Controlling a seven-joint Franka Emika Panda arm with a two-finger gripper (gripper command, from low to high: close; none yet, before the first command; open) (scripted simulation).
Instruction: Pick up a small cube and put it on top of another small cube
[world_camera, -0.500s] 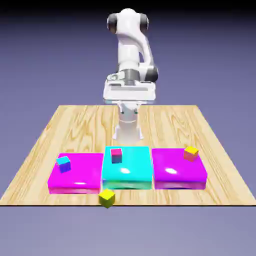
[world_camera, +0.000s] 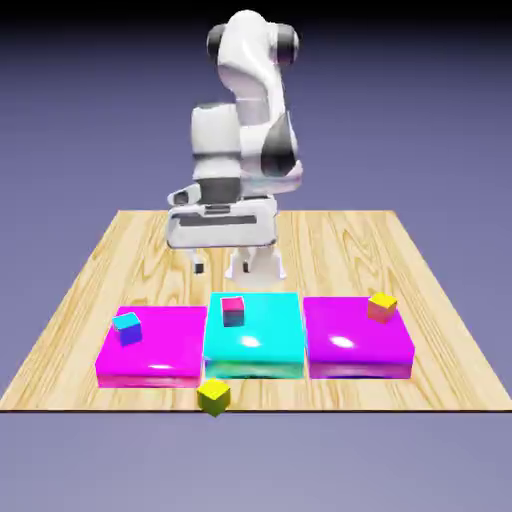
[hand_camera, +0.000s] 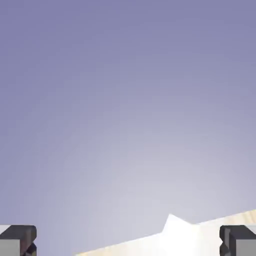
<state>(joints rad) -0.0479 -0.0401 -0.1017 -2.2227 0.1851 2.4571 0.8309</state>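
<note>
The small yellow cube (world_camera: 213, 396) lies on the wood at the table's near edge, just in front of the cyan slab (world_camera: 262, 340). The other small cube (world_camera: 127, 327), cyan on top with blue-purple sides, rests on the left magenta slab (world_camera: 165, 350). My gripper (world_camera: 222, 266) hangs open and empty well behind the slabs, high above the table's far half. In the hand view my gripper (hand_camera: 128, 242) shows only its two fingertips (hand_camera: 17, 240), wide apart at the bottom corners with nothing between them. Neither cube appears in that view.
A pink-topped cube (world_camera: 232, 310) sits on the cyan slab. A yellow-topped cube with orange sides (world_camera: 381, 306) sits on the right magenta slab (world_camera: 350, 350). The hand view shows mostly backdrop, plus a strip of wooden table (hand_camera: 235, 221) at the bottom right.
The arm has swung toward the exterior view's left and the hand has dropped a little lower. The cubes have not moved.
</note>
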